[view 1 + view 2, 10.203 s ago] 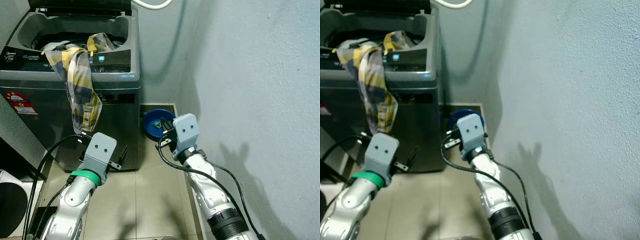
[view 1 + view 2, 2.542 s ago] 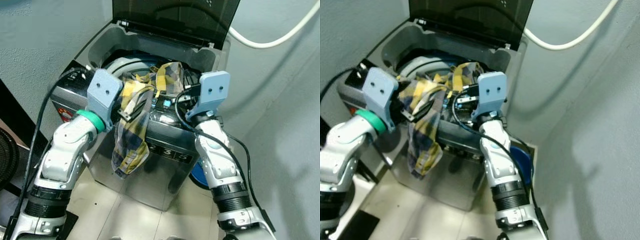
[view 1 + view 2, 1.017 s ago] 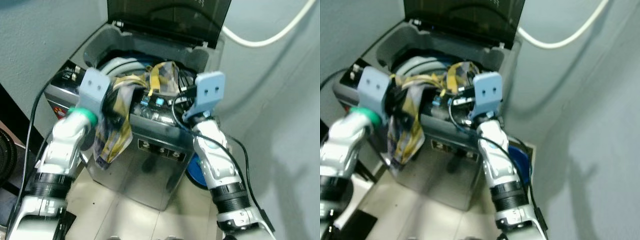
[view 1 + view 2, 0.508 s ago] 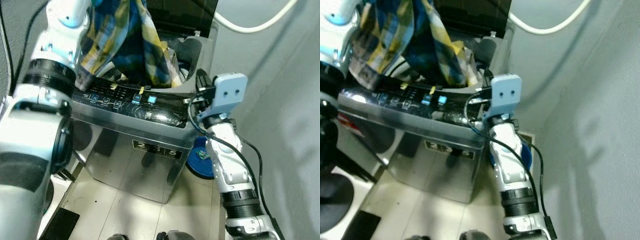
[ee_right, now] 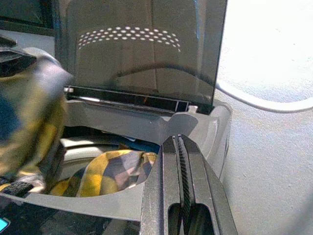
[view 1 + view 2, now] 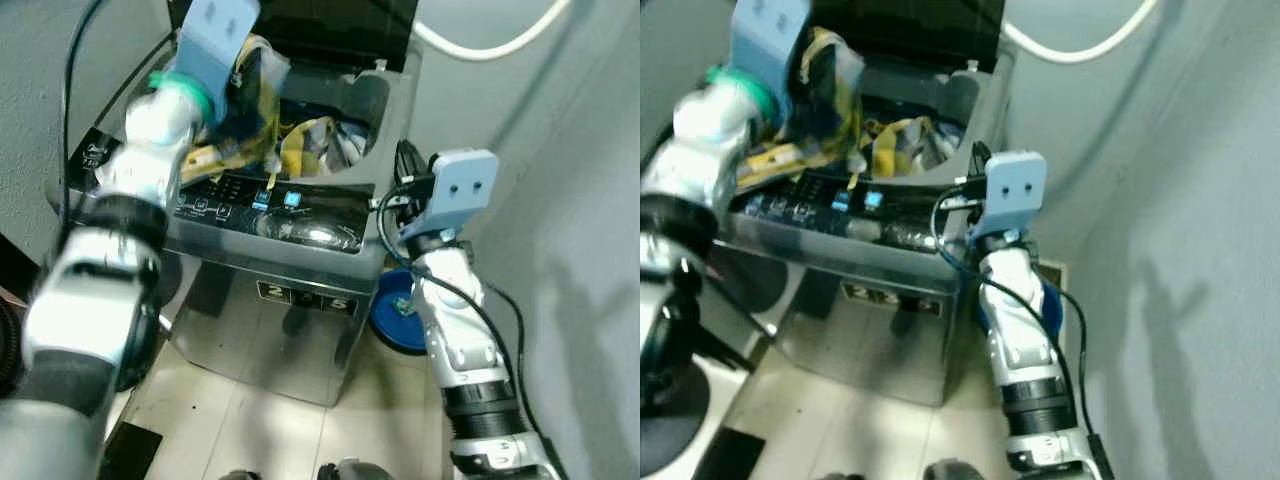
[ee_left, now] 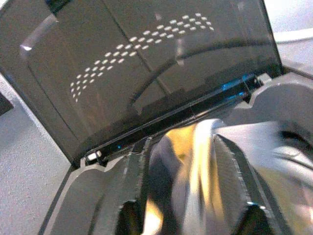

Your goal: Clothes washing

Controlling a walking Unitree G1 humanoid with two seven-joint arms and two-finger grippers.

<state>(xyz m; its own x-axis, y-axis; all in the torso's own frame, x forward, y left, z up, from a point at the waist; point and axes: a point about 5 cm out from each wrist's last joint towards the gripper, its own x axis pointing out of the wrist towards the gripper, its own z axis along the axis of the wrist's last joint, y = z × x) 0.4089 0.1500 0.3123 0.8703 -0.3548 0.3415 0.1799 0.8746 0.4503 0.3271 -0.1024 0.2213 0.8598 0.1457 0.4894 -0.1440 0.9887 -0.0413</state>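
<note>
A grey top-loading washing machine (image 6: 300, 300) stands with its dark lid (image 6: 330, 25) raised. My left gripper (image 6: 252, 85) hangs over the tub opening, shut on a yellow-and-blue plaid garment (image 6: 245, 110). The rest of the cloth (image 6: 305, 140) trails down into the drum. In the left wrist view the plaid garment (image 7: 190, 171) is a blur between the two black fingers (image 7: 134, 196). My right gripper (image 6: 405, 165) is shut and holds nothing. It hovers at the machine's right rim, beside the control panel (image 6: 270, 205). Its closed fingers (image 5: 180, 161) point across the tub.
A blue basin (image 6: 395, 315) sits on the tiled floor between the machine and the grey wall (image 6: 560, 200) on the right. A white hose (image 6: 480, 50) loops along the wall behind the lid. The room to the machine's right is narrow.
My left arm has come down from high near the camera to the tub opening, bringing the plaid garment into the drum. The right arm has risen to the machine's right rim.
</note>
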